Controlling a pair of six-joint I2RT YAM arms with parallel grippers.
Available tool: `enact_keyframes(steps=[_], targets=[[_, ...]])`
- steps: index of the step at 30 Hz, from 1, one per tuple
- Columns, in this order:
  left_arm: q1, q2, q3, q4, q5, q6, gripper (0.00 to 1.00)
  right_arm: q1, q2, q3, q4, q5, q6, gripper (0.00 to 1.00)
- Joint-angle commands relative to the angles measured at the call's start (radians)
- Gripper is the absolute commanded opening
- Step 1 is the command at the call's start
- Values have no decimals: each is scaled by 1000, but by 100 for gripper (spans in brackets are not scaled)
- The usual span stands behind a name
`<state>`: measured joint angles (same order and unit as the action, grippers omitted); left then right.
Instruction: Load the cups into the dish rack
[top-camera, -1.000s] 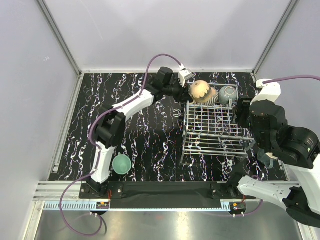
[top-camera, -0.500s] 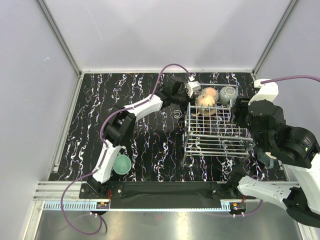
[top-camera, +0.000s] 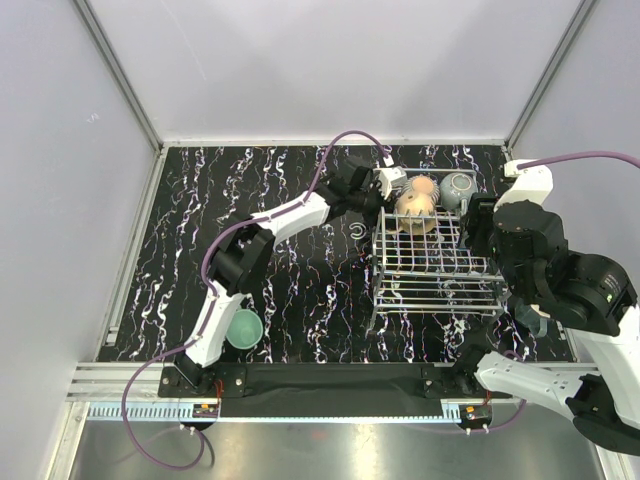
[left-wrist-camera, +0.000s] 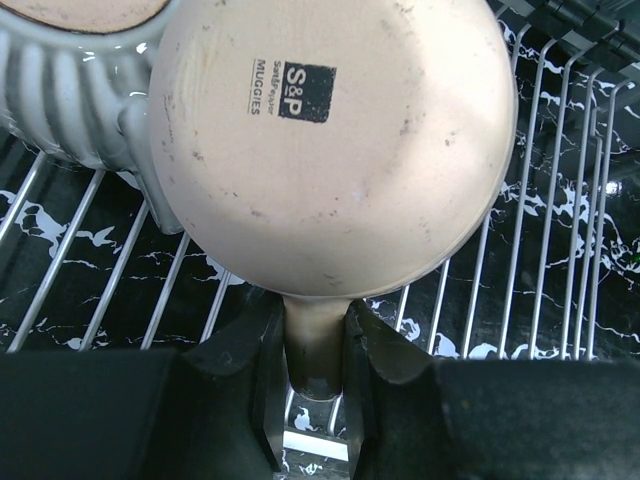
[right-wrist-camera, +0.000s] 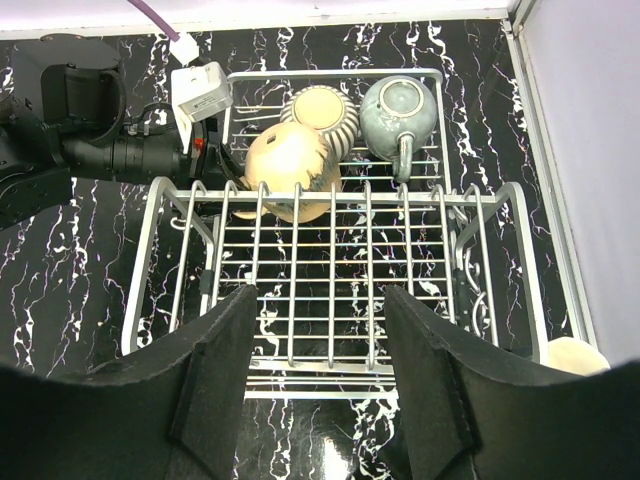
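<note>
Upside-down tan cup (left-wrist-camera: 330, 140) sits in the far left corner of the dish rack (top-camera: 440, 280), close against a ribbed cream cup (right-wrist-camera: 318, 108), its handle grasped by the left jaws, while the right jaws hang released over the rack's near side. If the left jaws let go before the cup rests flat on the wires, it may tip onto its neighbour, and pulling away while clenched could drag cup and rack across the worktop (top-camera: 280, 180)

My left hand (left-wrist-camera: 315, 385) is matt black plastic. The tan cup (left-wrist-camera: 330, 140) is smooth, speckled ceramic. The dish rack (right-wrist-camera: 333, 260) is shiny metal wire, the worktop (top-camera: 290, 290) beneath it glossy marbled black.
</note>
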<state>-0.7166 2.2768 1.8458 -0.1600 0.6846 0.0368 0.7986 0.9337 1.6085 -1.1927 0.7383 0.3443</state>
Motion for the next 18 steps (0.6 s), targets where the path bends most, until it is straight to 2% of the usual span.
enact_keyframes(steps=[1,5,10,11,13,14,18], targets=[[-12,-33,41,83,-37,49,6,4,-3,2,41,-10,1,61],[-12,-37,33,54,-42,81,3,4,1,-2,44,-14,2,61],[-12,-40,21,27,-82,113,9,4,4,-2,47,-17,2,61],[-12,-42,20,27,-89,115,14,4,4,-2,50,-19,2,61],[-12,-40,20,22,-99,120,15,4,7,1,48,-20,7,61],[-12,-40,20,23,-100,120,20,4,7,-1,48,-23,7,61],[-12,-39,23,22,-109,120,31,4,13,2,51,-27,7,61]])
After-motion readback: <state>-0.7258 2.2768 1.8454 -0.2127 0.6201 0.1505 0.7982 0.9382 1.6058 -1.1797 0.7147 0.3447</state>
